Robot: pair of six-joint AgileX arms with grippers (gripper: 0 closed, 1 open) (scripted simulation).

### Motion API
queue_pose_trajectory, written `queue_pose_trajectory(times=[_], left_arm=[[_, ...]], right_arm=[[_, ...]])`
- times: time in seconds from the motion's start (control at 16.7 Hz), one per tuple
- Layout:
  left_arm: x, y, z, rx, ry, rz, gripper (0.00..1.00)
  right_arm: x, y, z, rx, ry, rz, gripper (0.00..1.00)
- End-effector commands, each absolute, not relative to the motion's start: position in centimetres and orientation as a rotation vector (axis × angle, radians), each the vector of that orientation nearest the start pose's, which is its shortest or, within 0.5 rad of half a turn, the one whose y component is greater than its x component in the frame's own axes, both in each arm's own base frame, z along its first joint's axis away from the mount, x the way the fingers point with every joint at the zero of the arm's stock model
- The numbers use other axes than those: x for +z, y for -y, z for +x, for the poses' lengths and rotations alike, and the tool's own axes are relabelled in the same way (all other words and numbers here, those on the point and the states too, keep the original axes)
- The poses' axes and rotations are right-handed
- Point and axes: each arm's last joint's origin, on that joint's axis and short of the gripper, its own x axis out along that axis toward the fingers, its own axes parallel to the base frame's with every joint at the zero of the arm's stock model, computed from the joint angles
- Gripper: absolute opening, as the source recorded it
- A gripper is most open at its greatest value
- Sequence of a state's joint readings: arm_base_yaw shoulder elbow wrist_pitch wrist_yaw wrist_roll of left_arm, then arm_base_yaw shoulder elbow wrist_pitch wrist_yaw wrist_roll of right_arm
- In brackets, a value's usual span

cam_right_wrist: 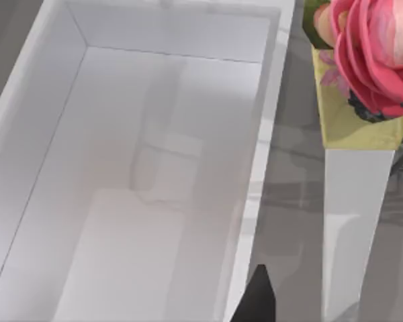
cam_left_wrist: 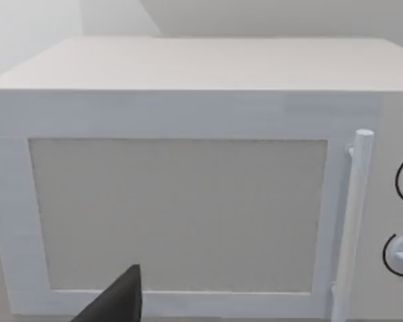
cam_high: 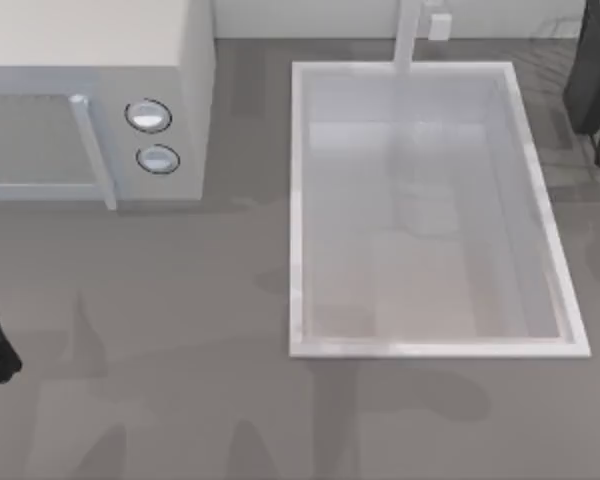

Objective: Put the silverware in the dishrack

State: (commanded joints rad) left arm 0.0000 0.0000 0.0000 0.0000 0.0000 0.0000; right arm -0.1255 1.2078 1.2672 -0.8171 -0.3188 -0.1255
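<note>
White microwave (cam_high: 90, 100) with 2 dials sits left of the white sink basin (cam_high: 300, 200).

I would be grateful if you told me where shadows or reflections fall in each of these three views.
Top view: soft dark shadows lie on the grey table below the sink, whose floor carries a faint reflection. Left wrist view: the microwave is evenly lit, with no hard shadow on its door. Right wrist view: the silverware appears very close, its handle glossy, and pale streaks cross the sink floor.

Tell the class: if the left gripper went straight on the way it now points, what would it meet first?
Probably the microwave door: the left gripper faces it squarely, though how far off is unclear.
</note>
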Motion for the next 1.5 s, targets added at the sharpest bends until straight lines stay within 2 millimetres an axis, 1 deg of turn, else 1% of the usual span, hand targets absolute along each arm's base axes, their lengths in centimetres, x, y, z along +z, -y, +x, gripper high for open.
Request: queue_pose_trajectory(times=[0.12,0.24,0.42,0.54,0.66,1.02,1.08,1.2,1.32,1.38,1.5], left_arm=[[16.0,0.1,10.6,0.0,0.0,0.0,1.0],[16.0,0.1,10.6,0.0,0.0,0.0,1.0],[16.0,0.1,10.6,0.0,0.0,0.0,1.0],[16.0,0.1,10.6,0.0,0.0,0.0,1.0],[16.0,0.1,10.6,0.0,0.0,0.0,1.0],[16.0,0.1,10.6,0.0,0.0,0.0,1.0],[16.0,0.1,10.6,0.0,0.0,0.0,1.0],[16.0,0.1,10.6,0.0,0.0,0.0,1.0],[16.0,0.1,10.6,0.0,0.0,0.0,1.0],[16.0,0.1,10.6,0.0,0.0,0.0,1.0],[16.0,0.1,10.6,0.0,0.0,0.0,1.0]], right_arm=[[36.9,4.7,23.8,0.165,-0.528,0.081,0.0],[38.5,7.1,22.6,0.104,-0.341,0.083,0.0],[40.5,9.5,20.1,0.034,-0.127,0.045,0.0],[41.4,10.2,18.7,0.005,-0.042,0.017,0.0],[41.9,10.5,17.9,-0.009,-0.003,0.001,0.0],[41.9,10.6,18.0,-0.007,-0.001,0.001,0.0],[41.8,10.7,18.4,-0.006,-0.001,0.001,0.0],[41.2,11.4,20.0,-0.006,-0.003,0.003,0.0],[39.8,12.5,22.7,-0.009,-0.005,0.004,0.0],[38.8,13.0,24.3,-0.011,-0.005,0.003,0.0],[36.3,13.8,27.8,-0.013,0.001,-0.001,0.0]])
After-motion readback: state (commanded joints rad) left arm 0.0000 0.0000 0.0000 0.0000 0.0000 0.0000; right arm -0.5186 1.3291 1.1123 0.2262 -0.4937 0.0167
